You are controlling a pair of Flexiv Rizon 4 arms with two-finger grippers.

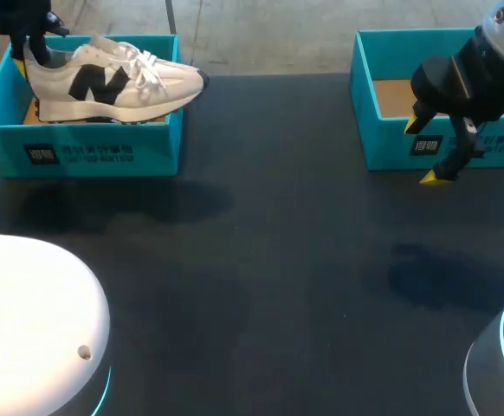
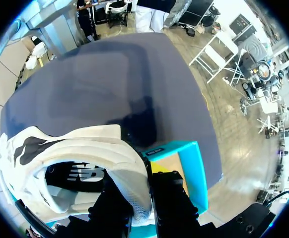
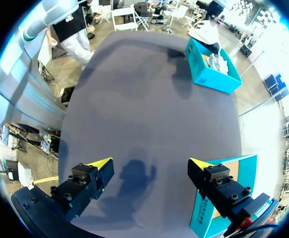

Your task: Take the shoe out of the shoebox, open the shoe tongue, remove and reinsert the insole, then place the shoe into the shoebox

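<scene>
A white shoe (image 1: 113, 82) with a black letter on its side sits at rim height over the left teal shoebox (image 1: 79, 152), its toe poking past the box's right wall. My left gripper (image 1: 27, 48) is shut on the shoe's heel. In the left wrist view the black fingers (image 2: 172, 198) pinch the heel collar of the shoe (image 2: 85, 153) from both sides, above the box wall (image 2: 194, 168). My right gripper (image 1: 425, 152) hangs open and empty by the front of the right teal box (image 1: 382, 130). From the right wrist view its gripper (image 3: 149, 163) is wide apart over bare table, with the shoe (image 3: 204, 34) far ahead.
The second teal box (image 3: 224, 198) with a brown floor stands beside my right gripper. Dark table (image 1: 261, 277) spreads between the two boxes and toward the front. My robot's white and grey body parts fill the lower corners of the head view.
</scene>
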